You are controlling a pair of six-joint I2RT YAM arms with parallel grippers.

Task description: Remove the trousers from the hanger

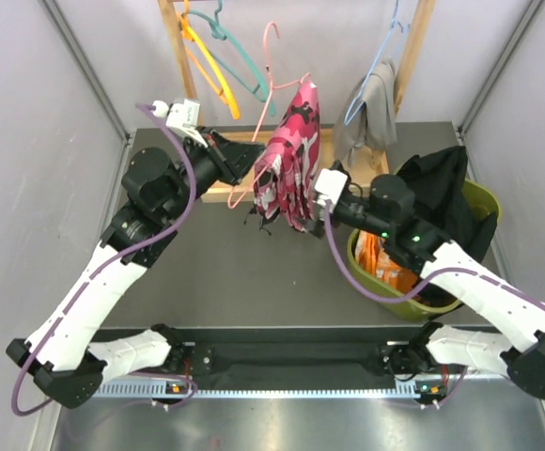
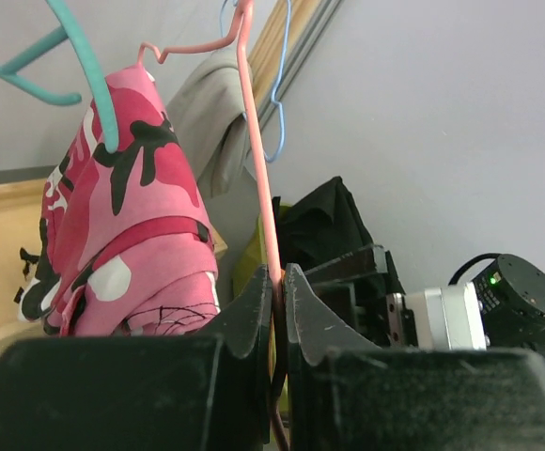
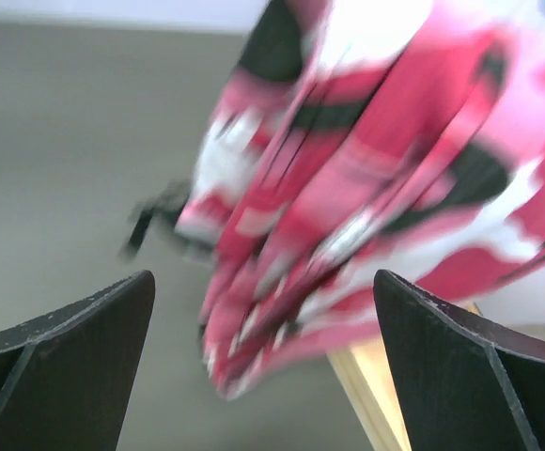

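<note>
Pinching the pink hanger (image 2: 260, 183) by its wire, the left tool (image 2: 277, 282) is steadying it; the right tool (image 3: 263, 282) is gaping wide beside the pink camouflage trousers (image 1: 291, 155) draped on it, needing a deep bite.

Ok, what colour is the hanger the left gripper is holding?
Pink; the hanger sits clamped in the left gripper, clearest in the left wrist view.

Left arm (image 1: 94, 291) & right arm (image 1: 484, 287): white links, black joints, purple cables (image 1: 190, 183). Fingers (image 2: 240, 324) black, notched; white cam box (image 1: 330, 185) behind jaws.
</note>
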